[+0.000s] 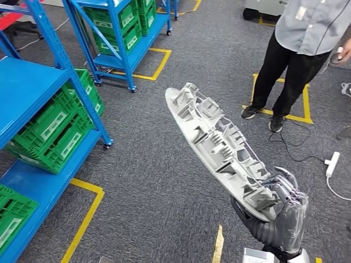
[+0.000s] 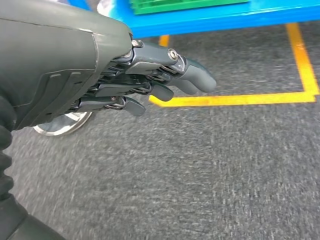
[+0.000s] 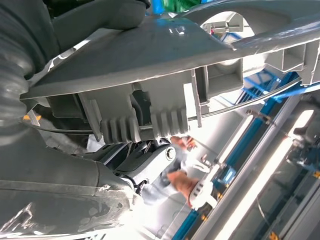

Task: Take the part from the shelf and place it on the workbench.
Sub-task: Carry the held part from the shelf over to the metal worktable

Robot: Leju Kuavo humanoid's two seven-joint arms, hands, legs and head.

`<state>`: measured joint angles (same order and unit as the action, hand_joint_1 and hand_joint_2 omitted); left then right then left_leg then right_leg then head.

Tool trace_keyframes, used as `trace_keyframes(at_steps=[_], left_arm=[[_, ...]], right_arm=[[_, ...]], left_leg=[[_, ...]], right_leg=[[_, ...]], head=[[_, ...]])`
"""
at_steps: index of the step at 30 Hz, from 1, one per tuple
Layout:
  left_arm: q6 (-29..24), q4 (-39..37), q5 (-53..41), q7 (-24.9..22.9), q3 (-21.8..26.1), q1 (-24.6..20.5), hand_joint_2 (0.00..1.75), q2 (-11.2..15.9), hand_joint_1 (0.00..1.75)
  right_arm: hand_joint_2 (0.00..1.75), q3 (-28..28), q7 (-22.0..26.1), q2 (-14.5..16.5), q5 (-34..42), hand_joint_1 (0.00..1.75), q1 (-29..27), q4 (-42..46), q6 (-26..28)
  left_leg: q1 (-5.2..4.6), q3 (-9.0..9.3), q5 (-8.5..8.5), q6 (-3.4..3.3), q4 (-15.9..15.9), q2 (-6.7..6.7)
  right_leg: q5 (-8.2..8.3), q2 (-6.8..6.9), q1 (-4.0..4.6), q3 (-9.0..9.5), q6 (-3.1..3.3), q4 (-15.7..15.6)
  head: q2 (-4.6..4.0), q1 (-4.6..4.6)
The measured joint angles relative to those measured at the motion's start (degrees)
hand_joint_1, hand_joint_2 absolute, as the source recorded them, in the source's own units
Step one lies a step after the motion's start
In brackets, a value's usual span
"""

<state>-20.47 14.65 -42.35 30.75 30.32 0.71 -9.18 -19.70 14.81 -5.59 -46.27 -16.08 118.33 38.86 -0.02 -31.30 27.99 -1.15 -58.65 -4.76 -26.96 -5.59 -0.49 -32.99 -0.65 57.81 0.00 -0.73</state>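
Note:
My right hand grips one end of a long grey plastic part, ribbed on its upper face, and holds it up over the carpet, slanting away to the left. Seen from the right wrist, the part runs close across the picture, with my right hand curled under it. My left hand hangs above the grey carpet with fingers stretched out and nothing in them. The blue shelf stands at the left.
Green crates sit on the blue shelf's lower levels. A second blue rack with crates stands further back. A person stands at the far right beside a white power strip and cable. Yellow floor tape marks the bays.

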Motion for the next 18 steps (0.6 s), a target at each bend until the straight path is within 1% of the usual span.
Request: trace_keyframes(at_steps=[1, 2, 3, 4, 5, 6, 7, 8, 9, 10, 11, 12, 13, 14, 15, 16, 17, 18], left_arm=[[0.0, 0.0, 0.0, 0.0, 0.0, 0.0, 1.75, 0.0, 0.0], [0.0, 0.0, 0.0, 0.0, 0.1, -0.1, 1.75, 0.0, 0.0], [0.0, 0.0, 0.0, 0.0, 0.1, -0.1, 1.75, 0.0, 0.0], [-0.1, 0.0, 0.0, 0.0, 0.1, -0.1, 1.75, -0.1, 0.0], [-0.1, 0.0, -0.1, 0.0, 0.1, -0.1, 1.75, -0.2, 0.0], [-0.1, 0.0, -0.1, 0.0, 0.1, -0.1, 1.75, -0.2, 0.0], [-0.1, 0.0, -0.1, 0.0, 0.1, 0.0, 1.75, -0.2, 0.0], [-0.1, 0.0, -0.2, 0.0, 0.2, 0.1, 1.75, -0.2, 0.0], [-0.1, 0.0, -0.2, 0.0, 0.2, 0.2, 1.75, -0.2, 0.0], [-0.1, 0.0, -0.2, 0.0, 0.2, 0.2, 1.75, -0.2, 0.0], [-0.1, 0.0, -0.2, 0.0, 0.2, 0.1, 1.75, -0.3, 0.0], [-0.1, 0.0, -0.2, 0.0, 0.2, 0.1, 1.75, -0.3, 0.0], [-0.1, 0.0, -0.2, 0.0, 0.2, 0.0, 1.75, -0.3, 0.0], [-0.1, 0.0, -0.2, 0.0, 0.2, 0.0, 1.75, -0.3, 0.0], [-0.1, 0.0, -0.2, 0.0, 0.2, 0.0, 1.75, -0.3, 0.0], [-0.1, 0.0, -0.2, 0.0, 0.2, 0.0, 1.75, -0.3, 0.0], [-0.1, 0.0, -0.2, 0.0, 0.2, -0.1, 1.75, -0.3, 0.0], [-0.1, 0.1, -0.2, 0.0, 0.2, -0.1, 1.75, -0.3, 0.0]], right_arm=[[1.75, 0.1, 0.1, 0.0, 0.0, 1.75, -0.1, 0.1, 0.0], [1.75, 0.3, 0.1, 0.1, 0.1, 1.75, -0.2, 0.1, 0.0], [1.75, 0.4, 0.2, 0.1, 0.1, 1.75, -0.4, 0.2, 0.0], [1.75, 0.5, 0.2, 0.1, 0.1, 1.75, -0.5, 0.3, 0.0], [1.75, 0.6, 0.3, 0.1, 0.1, 1.75, -0.6, 0.4, 0.0], [1.75, 0.7, 0.3, 0.1, 0.1, 1.75, -0.6, 0.4, 0.0], [1.75, 0.7, 0.4, 0.1, 0.0, 1.75, -0.6, 0.4, 0.0], [1.75, 0.8, 0.4, 0.1, 0.0, 1.75, -0.6, 0.4, 0.0], [1.75, 0.9, 0.4, 0.1, 0.0, 1.75, -0.8, 0.4, 0.0], [1.75, 1.0, 0.4, 0.1, 0.0, 1.75, -0.9, 0.4, 0.0], [1.75, 1.1, 0.4, 0.1, 0.0, 1.75, -1.0, 0.5, 0.0], [1.75, 1.2, 0.4, 0.1, 0.0, 1.75, -1.0, 0.5, 0.0], [1.75, 1.3, 0.4, 0.1, 0.0, 1.75, -1.0, 0.5, 0.0], [1.75, 1.3, 0.4, 0.1, 0.0, 1.75, -1.0, 0.6, 0.0], [1.75, 1.4, 0.4, 0.2, 0.0, 1.75, -0.9, 0.6, 0.0], [1.75, 1.4, 0.5, 0.2, 0.0, 1.75, -1.0, 0.6, 0.0], [1.75, 1.4, 0.5, 0.3, 0.0, 1.75, -1.1, 0.7, 0.0], [1.75, 1.4, 0.5, 0.4, 0.0, 1.75, -1.2, 0.7, 0.0]], left_leg=[[-0.02, 0.16, 0.17, -0.08, 0.6, -0.04], [0.02, 0.21, 0.11, -0.15, 0.9, 0.51], [0.09, 0.2, -0.1, -0.33, 1.2, 1.15], [0.2, 0.21, -0.31, -0.57, 1.5, 1.84], [0.3, 0.2, -0.48, -0.8, 1.7, 2.62], [0.27, 0.17, -0.51, -0.94, 1.8, 3.43], [0.21, 0.12, -0.49, -1.05, 1.8, 4.24], [0.17, 0.09, -0.46, -1.09, 1.8, 5.08], [0.15, 0.07, -0.44, -1.09, 1.8, 5.87], [0.15, 0.07, -0.42, -1.07, 1.8, 6.6], [0.15, 0.13, -0.36, -0.99, 1.8, 7.27], [0.13, 0.24, -0.27, -0.86, 1.8, 7.9], [-0.02, 0.37, -0.13, -0.64, 1.7, 8.45], [-0.19, 0.47, 0.01, -0.37, 1.6, 8.94], [-0.37, 0.54, 0.09, -0.11, 1.5, 9.4], [-0.51, 0.57, 0.12, 0.13, 1.4, 9.88], [-0.51, 0.61, 0.13, 0.35, 1.4, 10.38], [-0.43, 0.63, 0.43, 0.67, 1.2, 10.38]], right_leg=[[0.18, -0.6, -0.07, -0.3, -0.37, 0.0], [0.38, -1.1, -0.17, -0.76, -0.74, -0.1], [0.35, -0.76, -0.17, -1.13, -1.05, 0.0], [-0.22, 0.38, -0.1, -1.68, -1.33, 0.7], [-1.52, 1.91, -0.02, -2.7, -1.55, 2.6], [-3.39, 3.58, -0.02, -4.02, -1.74, 5.7], [-5.41, 4.56, -0.06, -5.7, -1.96, 9.6], [-6.94, 4.92, -0.15, -7.23, -2.16, 13.2], [-7.52, 5.07, -0.21, -8.09, -2.35, 15.4], [-6.97, 5.23, -0.26, -7.85, -2.49, 15.4], [-5.48, 5.57, -0.29, -6.42, -2.56, 13.1], [-3.58, 6.42, -0.29, -4.11, -2.55, 9.1], [-2.21, 7.74, -0.13, -1.74, -2.47, 4.9], [-1.32, 8.71, -0.01, 0.11, -2.18, 1.7], [-1.05, 9.38, 0.13, 1.11, -1.87, 0.0], [-1.18, 9.36, 0.28, 1.27, -1.54, -0.4], [-1.01, 8.67, 0.24, 1.19, -1.13, -0.4], [-0.89, 8.12, 0.17, 1.09, -0.84, -0.4]], head=[[0.0, 0.02], [0.0, 0.03], [0.0, 0.0], [0.0, -0.12], [0.0, -0.31], [0.0, -0.45], [0.0, -0.59], [0.0, -0.62], [0.0, -0.62], [0.0, -0.65], [0.0, -0.66], [0.0, -0.68], [0.0, -0.73], [0.0, -0.71], [0.0, -0.71], [0.0, -0.69], [0.0, -0.65], [0.0, -0.65]])
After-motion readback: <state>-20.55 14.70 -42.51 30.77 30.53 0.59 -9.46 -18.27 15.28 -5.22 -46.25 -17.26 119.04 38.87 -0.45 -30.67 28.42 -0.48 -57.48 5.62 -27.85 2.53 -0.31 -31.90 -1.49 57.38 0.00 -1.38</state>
